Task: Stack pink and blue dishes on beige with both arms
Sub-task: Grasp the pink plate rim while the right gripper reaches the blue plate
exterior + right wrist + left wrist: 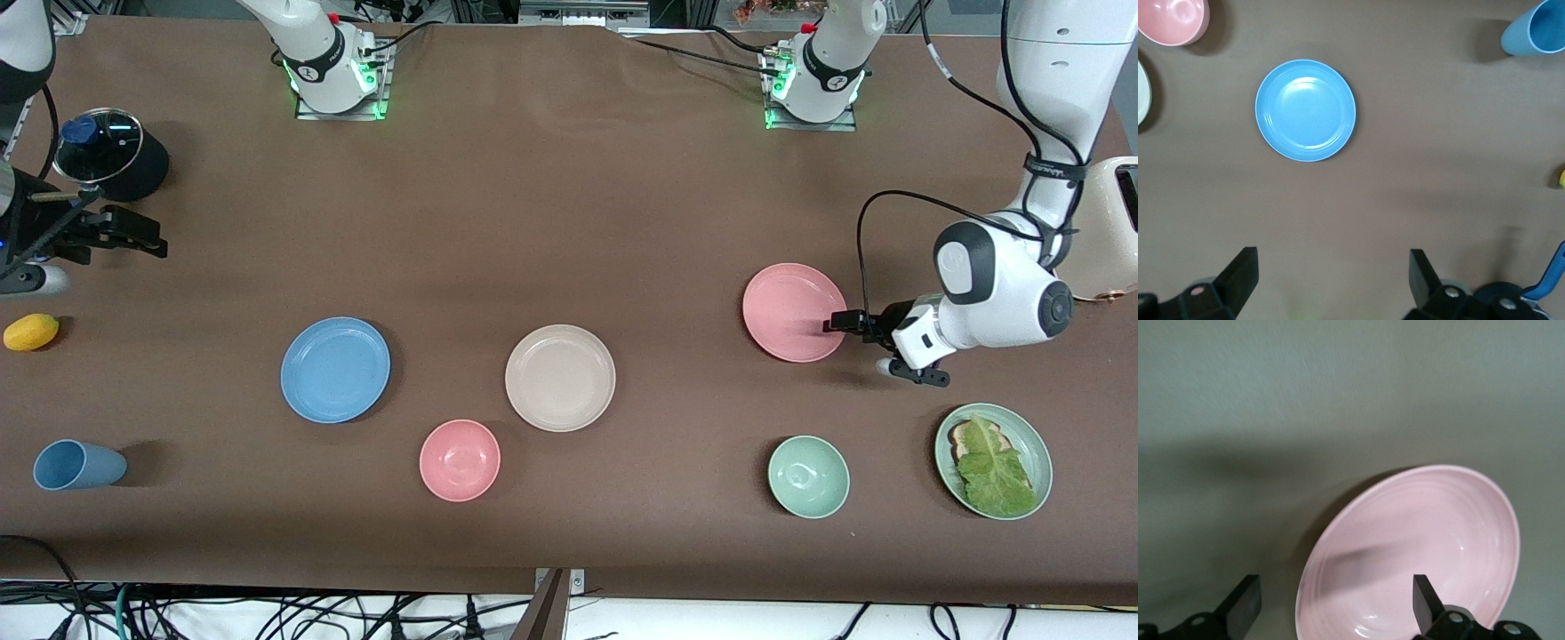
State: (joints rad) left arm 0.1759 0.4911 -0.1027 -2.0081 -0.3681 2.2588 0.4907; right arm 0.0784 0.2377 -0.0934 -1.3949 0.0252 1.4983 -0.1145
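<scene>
While both arms were held over the brown table (pixel 569 204), the scene was laid out as follows.

Right claw (pixel 133 231): held spread and empty in the air at the right arm's end of the table, beside a black pot with a glass lid (pixel 100 147); its two fingers (pixel 1238 280) were seen wide apart in the right wrist view.

Yellow lemon (pixel 31 332) and blue cup (pixel 78 465): placed at the same end, the cup lying on its side nearer to the front camera.

Blue plate (pixel 335 369): set flat on the table, well apart from the right claw, beside the beige plate.

Pink bowl (pixel 460 460): set nearer to the front camera than both plates.

Beige plate (pixel 560 377): laid bare at the middle of the table.

Pink plate (pixel 794 312): laid toward the left arm's end.

Left claw (pixel 845 322): lowered to the pink plate's rim, spread, with the rim seen between its fingers (pixel 1426 600).

Green bowl (pixel 808 476) and green dish of lettuce (pixel 993 459): placed nearest the front camera.
</scene>
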